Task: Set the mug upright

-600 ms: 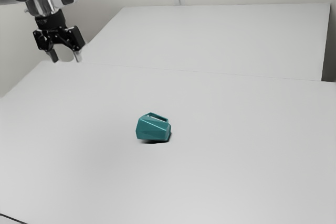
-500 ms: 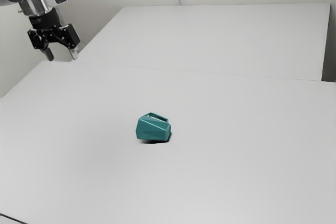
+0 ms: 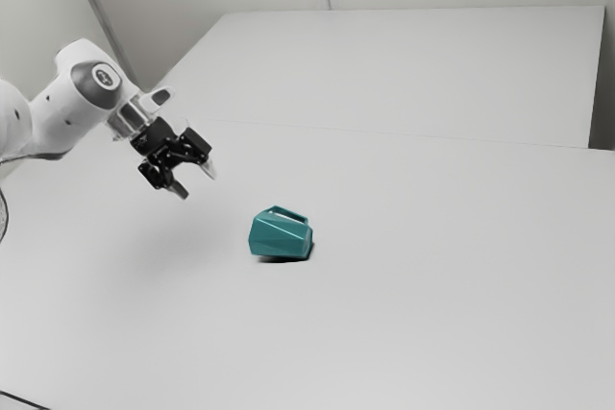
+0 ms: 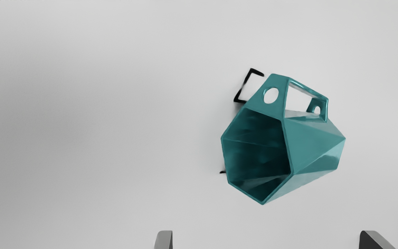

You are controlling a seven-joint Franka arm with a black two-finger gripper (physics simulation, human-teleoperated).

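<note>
Pale tabletop (image 3: 432, 304), one sideways mug (image 4: 308, 143), one end effector (image 3: 198, 185).

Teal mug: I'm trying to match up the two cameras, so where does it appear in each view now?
Exterior view: the teal mug lies on its side, just below and left of centre, on the white table.
Wrist view: beyond the open gripper's fingertips, its hollow mouth visible.
Shared landmark: the gripper's two fingertips.

Mug (image 3: 280, 236) (sideways) on table (image 3: 432, 314)
</note>
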